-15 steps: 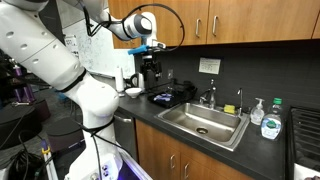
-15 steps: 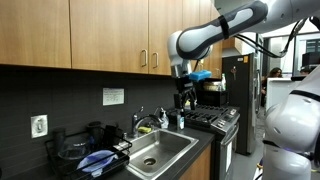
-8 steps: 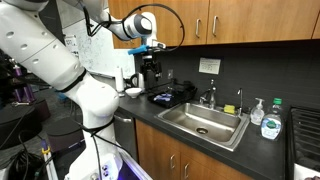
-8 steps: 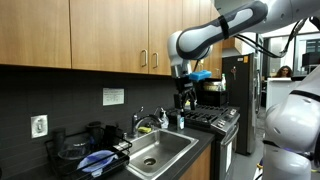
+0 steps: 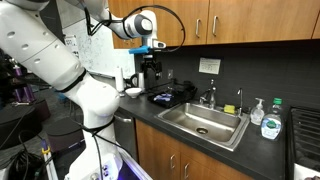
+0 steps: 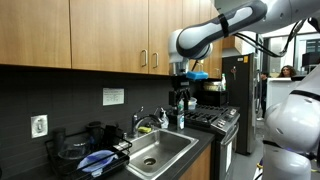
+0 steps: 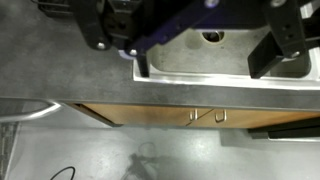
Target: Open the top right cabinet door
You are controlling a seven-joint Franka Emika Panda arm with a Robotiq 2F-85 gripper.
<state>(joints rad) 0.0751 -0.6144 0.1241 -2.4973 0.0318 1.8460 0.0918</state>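
The wooden upper cabinet doors (image 5: 235, 18) are shut, with metal handles (image 5: 196, 27) near their lower edges; they also show in an exterior view (image 6: 110, 35) with a pair of handles (image 6: 150, 60). My gripper (image 5: 150, 72) hangs below the cabinets, pointing down over the counter, left of the sink (image 5: 205, 122). In an exterior view it (image 6: 180, 102) sits just right of the handles and lower. In the wrist view my gripper (image 7: 202, 68) is open and empty above the sink basin (image 7: 215, 55). It touches no door or handle.
A faucet (image 5: 210, 95) and a soap bottle (image 5: 270, 125) stand by the sink. A dish rack with a blue cloth (image 6: 95, 158) is on the counter. Lower cabinet handles (image 7: 205, 117) show below the counter edge. A dark fridge (image 6: 240, 100) stands beside the arm.
The wrist and gripper have shifted very slightly sideways in one exterior view. The cabinet doors have stayed shut.
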